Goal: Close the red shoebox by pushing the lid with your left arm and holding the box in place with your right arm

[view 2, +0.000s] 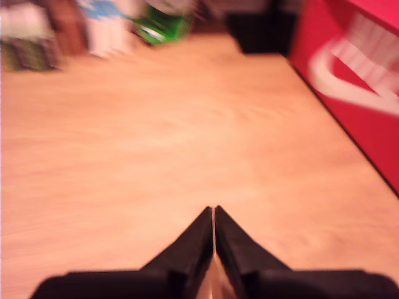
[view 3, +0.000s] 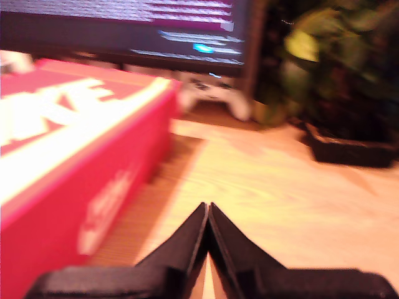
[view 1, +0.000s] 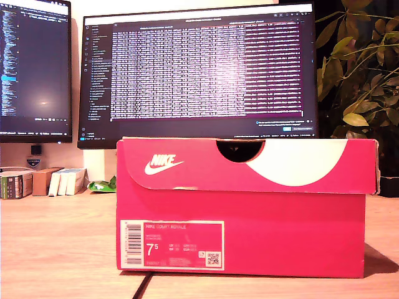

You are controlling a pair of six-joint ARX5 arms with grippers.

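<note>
The red shoebox (view 1: 249,230) stands on the wooden table in the middle of the exterior view, its lid (view 1: 249,163) down over the body, with a white swoosh and a size label on the near end. Neither arm shows in the exterior view. My first gripper (view 2: 214,210) is shut with nothing in it, hovering over bare wood with the shoebox's side (view 2: 355,81) off to one side. My second gripper (view 3: 207,207) is also shut and empty, above the table beside the shoebox (view 3: 81,156). Both wrist views are blurred.
Two monitors (view 1: 199,68) stand behind the box. A plant (view 1: 361,68) is at the exterior view's right. Small boxes (view 1: 37,182) and a green wrapper (view 1: 103,184) lie at its left. A white game controller (view 3: 218,96) sits under the monitor and a dark planter (view 3: 349,146) under the plant.
</note>
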